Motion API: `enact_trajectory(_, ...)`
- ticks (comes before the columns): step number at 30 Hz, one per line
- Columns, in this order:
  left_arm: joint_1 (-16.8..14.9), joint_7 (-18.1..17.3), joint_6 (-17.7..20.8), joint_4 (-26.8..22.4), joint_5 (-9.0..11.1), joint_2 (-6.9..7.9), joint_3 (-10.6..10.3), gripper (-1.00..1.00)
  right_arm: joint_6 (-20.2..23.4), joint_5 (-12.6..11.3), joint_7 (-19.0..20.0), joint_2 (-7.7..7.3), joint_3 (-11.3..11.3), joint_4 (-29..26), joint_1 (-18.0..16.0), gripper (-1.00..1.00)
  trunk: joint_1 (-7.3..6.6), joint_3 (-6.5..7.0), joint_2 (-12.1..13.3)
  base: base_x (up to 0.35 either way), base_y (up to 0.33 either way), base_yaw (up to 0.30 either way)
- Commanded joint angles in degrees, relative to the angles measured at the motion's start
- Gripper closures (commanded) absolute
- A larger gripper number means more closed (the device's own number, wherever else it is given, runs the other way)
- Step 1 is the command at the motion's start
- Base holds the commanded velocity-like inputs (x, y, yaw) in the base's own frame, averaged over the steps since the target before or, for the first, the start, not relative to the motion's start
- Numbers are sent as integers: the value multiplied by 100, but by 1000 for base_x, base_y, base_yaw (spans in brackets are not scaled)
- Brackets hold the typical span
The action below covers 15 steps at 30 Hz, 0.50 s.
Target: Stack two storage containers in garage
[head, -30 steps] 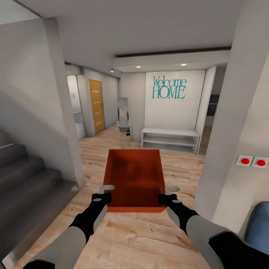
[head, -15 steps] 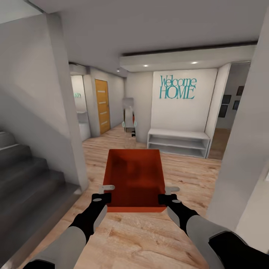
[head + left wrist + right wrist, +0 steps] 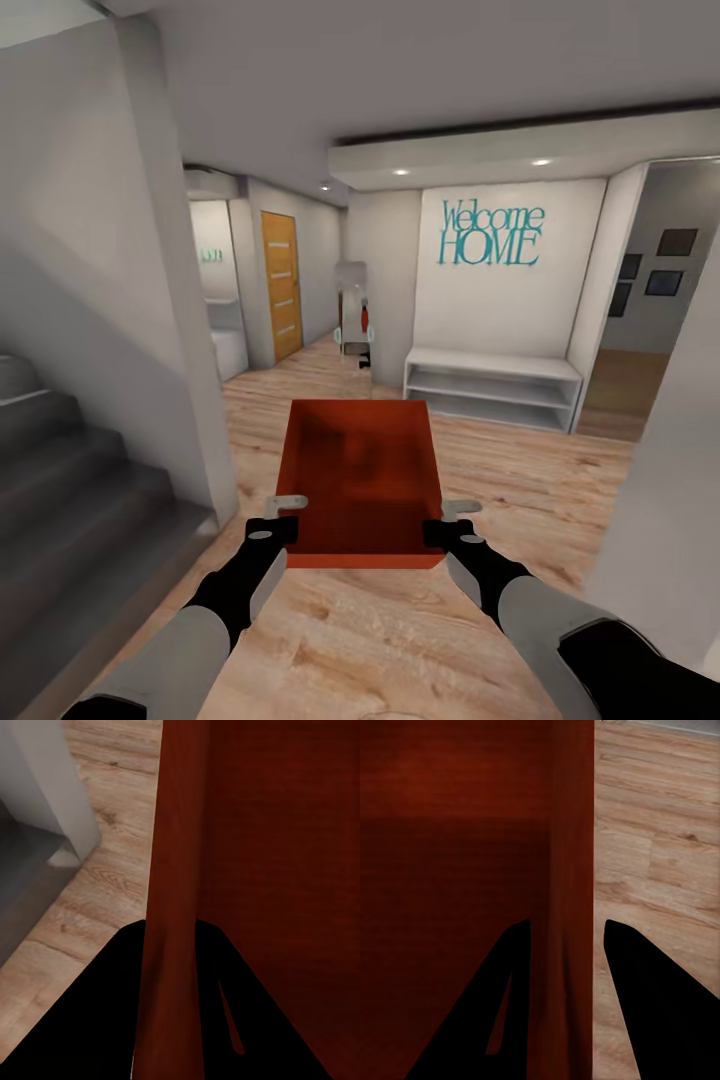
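One red-orange storage container point(image 3: 360, 480) hangs level in front of me above light wood plank flooring, its open top facing up. My left gripper point(image 3: 285, 517) is shut on its left wall near the near corner. My right gripper point(image 3: 447, 520) stands around the right wall, with a gap at its outer finger. In the left wrist view the container wall point(image 3: 176, 870) runs between the black fingers of the left gripper point(image 3: 172, 1009). The right wrist view shows the wall point(image 3: 570, 832) between the right gripper's fingers but not clamped: floor shows between it and the outer finger. The garage is out of view.
Grey stairs point(image 3: 70, 480) and a grey wall corner point(image 3: 175, 300) stand close at the left. A pale wall point(image 3: 680, 500) is near on the right. Ahead are a white low shelf point(image 3: 490, 385), a "Welcome HOME" sign point(image 3: 492, 232) and a wooden door point(image 3: 282, 285) down the corridor.
The whole view has shifted: the shelf and sign slid right, and the blue sofa and red wall switches have left the picture. The container and both grippers hold the same pose.
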Motion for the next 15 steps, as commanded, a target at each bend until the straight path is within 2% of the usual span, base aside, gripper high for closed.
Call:
enact_trajectory(1,-5,523,9,-29,-114,166,198,100,-17,-85,-41,-62,-86,19,0,100,5,-2,-4,322,0,0)
enact_trajectory(15,-6,523,9,-29,-114,166,198,100,-18,-79,-49,-62,-86,19,0,100,5,-2,-4,322,0,0)
